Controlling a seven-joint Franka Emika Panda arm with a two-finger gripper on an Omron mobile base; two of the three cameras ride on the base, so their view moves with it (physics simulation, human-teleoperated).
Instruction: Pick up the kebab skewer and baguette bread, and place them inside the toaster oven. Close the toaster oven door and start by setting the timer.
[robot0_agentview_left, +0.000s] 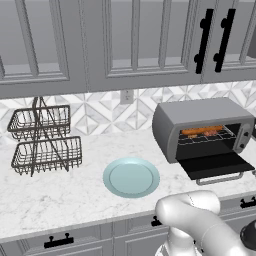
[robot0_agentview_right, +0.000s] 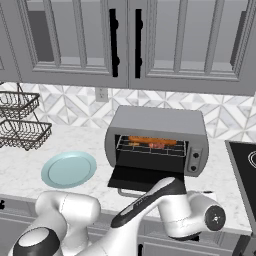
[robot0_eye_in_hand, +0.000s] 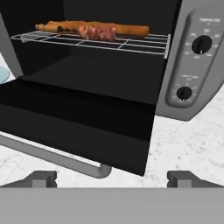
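Fingertips (robot0_eye_in_hand: 43, 178) of the gripper (robot0_eye_in_hand: 112, 179) sit wide apart at the bottom of the hand view, released, nothing between them. Just beyond them lies the toaster oven door (robot0_eye_in_hand: 78, 127), dropped down flat, its silvery bar handle (robot0_eye_in_hand: 52, 158) nearest the gripper over the marble counter (robot0_eye_in_hand: 188, 144).

Behind the door, the toaster oven (robot0_agentview_right: 155, 122) cavity is dark, with a wire rack (robot0_eye_in_hand: 131, 44) across it. On the rack: kebab skewer (robot0_eye_in_hand: 97, 31) in front, baguette bread (robot0_eye_in_hand: 131, 29) just behind, lying parallel. Whether they touch, cannot tell.

Right of the cavity, control strip with two dark knobs, upper (robot0_eye_in_hand: 201, 44) and lower (robot0_eye_in_hand: 184, 92).

Left of the oven, pale blue plate (robot0_agentview_left: 131, 177) on the counter. Farther left, two-tier wire basket (robot0_agentview_left: 42, 140) near the tiled wall.
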